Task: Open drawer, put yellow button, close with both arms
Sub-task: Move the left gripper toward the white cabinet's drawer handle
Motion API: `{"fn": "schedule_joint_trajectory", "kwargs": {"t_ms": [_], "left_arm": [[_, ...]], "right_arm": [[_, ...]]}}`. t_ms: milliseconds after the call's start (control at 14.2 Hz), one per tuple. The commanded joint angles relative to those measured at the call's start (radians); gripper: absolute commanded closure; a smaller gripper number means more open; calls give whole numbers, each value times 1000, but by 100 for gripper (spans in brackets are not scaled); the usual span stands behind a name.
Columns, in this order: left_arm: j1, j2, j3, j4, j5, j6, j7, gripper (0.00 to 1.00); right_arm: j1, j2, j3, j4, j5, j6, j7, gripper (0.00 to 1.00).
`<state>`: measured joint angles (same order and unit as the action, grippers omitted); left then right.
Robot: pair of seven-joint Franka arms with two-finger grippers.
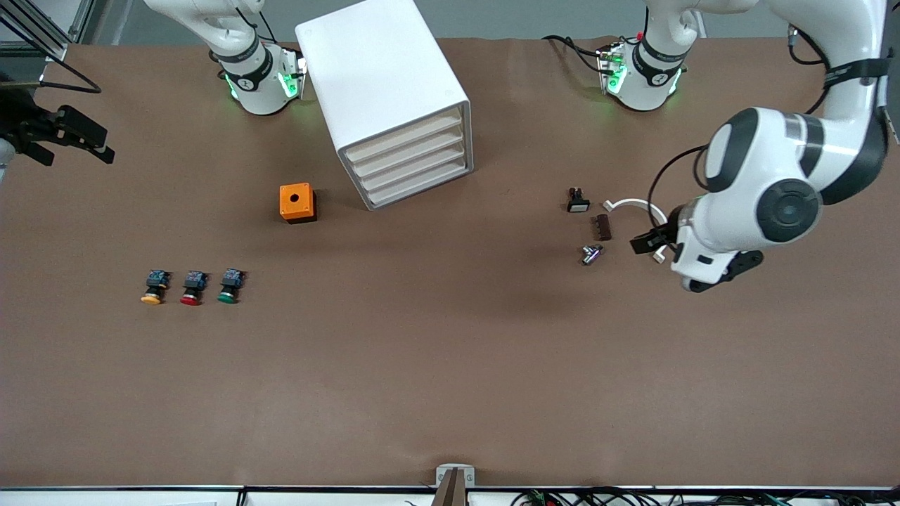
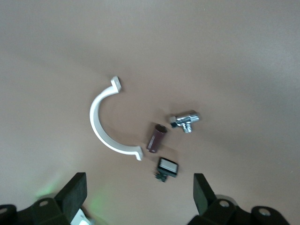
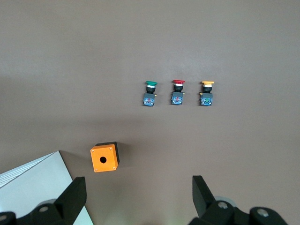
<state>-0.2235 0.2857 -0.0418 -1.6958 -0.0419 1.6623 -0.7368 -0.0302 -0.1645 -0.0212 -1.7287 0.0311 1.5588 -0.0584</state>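
Observation:
The yellow button (image 1: 153,288) (image 3: 206,93) lies on the brown table toward the right arm's end, at the end of a row with a red-capped and a green-capped button. The white cabinet (image 1: 383,84) stands between the arm bases with all four drawers shut; the drawer (image 1: 402,138) is the uppermost. My right gripper (image 1: 76,144) (image 3: 138,199) hangs high over the right arm's end of the table, open and empty. My left gripper (image 1: 724,273) (image 2: 138,197) hovers open and empty over the left arm's end, above a cluster of small parts.
An orange box (image 1: 297,202) (image 3: 104,158) with a round hole sits beside the cabinet. Under the left gripper lie a white curved clamp (image 2: 101,124), a brown piece (image 2: 156,137), a chrome fitting (image 2: 186,120) and a small black switch (image 2: 167,168).

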Motion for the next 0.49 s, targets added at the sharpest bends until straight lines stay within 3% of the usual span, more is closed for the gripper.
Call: {"fn": "schedule_joint_trajectory", "kwargs": {"t_ms": [0,423], "left_arm": [[-62,55,3,76,-53,-30,-190,0],[-114,168,2,174,-334,-67,-576,0]], "right_arm": [[-7,-29,4,-25,-16,10,-6,0],[-10,-27,3,-25,-17,21,-6,0]]}}
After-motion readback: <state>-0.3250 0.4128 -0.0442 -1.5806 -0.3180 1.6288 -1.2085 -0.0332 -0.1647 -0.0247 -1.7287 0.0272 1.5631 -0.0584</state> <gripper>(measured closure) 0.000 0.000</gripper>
